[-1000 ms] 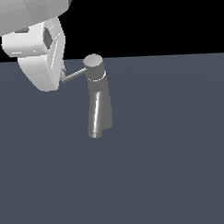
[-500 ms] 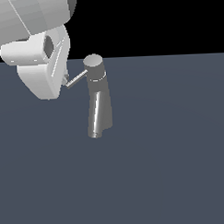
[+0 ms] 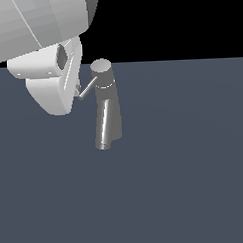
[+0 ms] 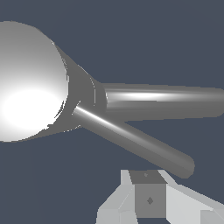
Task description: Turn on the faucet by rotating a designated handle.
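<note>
The faucet (image 3: 107, 116) is a grey tapered column that leans slightly, with a round cap on top. Its handle (image 3: 89, 88), a thin grey rod, slants down from the cap toward the exterior view's left. The rod's tip meets the side of my white hand, where the gripper (image 3: 77, 89) is mostly hidden. In the wrist view the bright cap fills one side, and the faucet (image 4: 162, 103) body and handle (image 4: 135, 141) spread out from it. My gripper (image 4: 148, 197) is just beside the handle's free end, its fingertips together and holding nothing.
The faucet stands on a flat dark blue-grey surface (image 3: 186, 190). My large white arm (image 3: 34, 27) fills the upper part of the exterior view's left, above the hand.
My hand has moved toward the faucet, to the exterior view's right and slightly down. The handle's free end has swung lower and nearer the column.
</note>
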Controlling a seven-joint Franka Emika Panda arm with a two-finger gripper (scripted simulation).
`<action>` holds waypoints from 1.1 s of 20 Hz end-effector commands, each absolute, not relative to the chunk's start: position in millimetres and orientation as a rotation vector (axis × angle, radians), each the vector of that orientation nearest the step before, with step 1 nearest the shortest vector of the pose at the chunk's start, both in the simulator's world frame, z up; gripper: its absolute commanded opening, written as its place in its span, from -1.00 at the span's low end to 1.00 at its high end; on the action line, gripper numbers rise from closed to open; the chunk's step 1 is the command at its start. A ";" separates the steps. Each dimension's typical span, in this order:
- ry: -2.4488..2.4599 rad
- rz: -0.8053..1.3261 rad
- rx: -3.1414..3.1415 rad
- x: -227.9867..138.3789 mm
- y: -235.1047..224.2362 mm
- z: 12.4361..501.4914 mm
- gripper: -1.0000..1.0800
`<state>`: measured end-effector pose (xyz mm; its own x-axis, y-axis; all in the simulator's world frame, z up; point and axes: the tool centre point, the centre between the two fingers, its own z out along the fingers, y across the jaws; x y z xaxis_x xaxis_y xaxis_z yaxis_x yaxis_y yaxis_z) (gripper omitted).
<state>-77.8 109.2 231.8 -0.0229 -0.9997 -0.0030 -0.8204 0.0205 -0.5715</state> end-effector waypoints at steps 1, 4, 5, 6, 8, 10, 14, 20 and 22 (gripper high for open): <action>1.924 -0.588 -1.849 -84.9 97.9 224.2 -1.00; 1.925 -0.588 -1.849 -88.8 94.1 221.5 -1.00; 1.925 -0.588 -1.849 -88.8 94.1 221.5 -1.00; 1.903 -0.587 -1.854 -84.3 103.9 226.2 -1.00; 1.905 -0.587 -1.854 -85.2 98.2 225.6 -1.00; 1.906 -0.587 -1.853 -86.0 92.5 224.9 -1.00; 1.909 -0.587 -1.853 -87.7 81.4 223.8 -1.00; 1.914 -0.587 -1.852 -90.2 64.9 222.1 -1.00; 1.915 -0.587 -1.851 -91.1 59.3 221.5 -1.00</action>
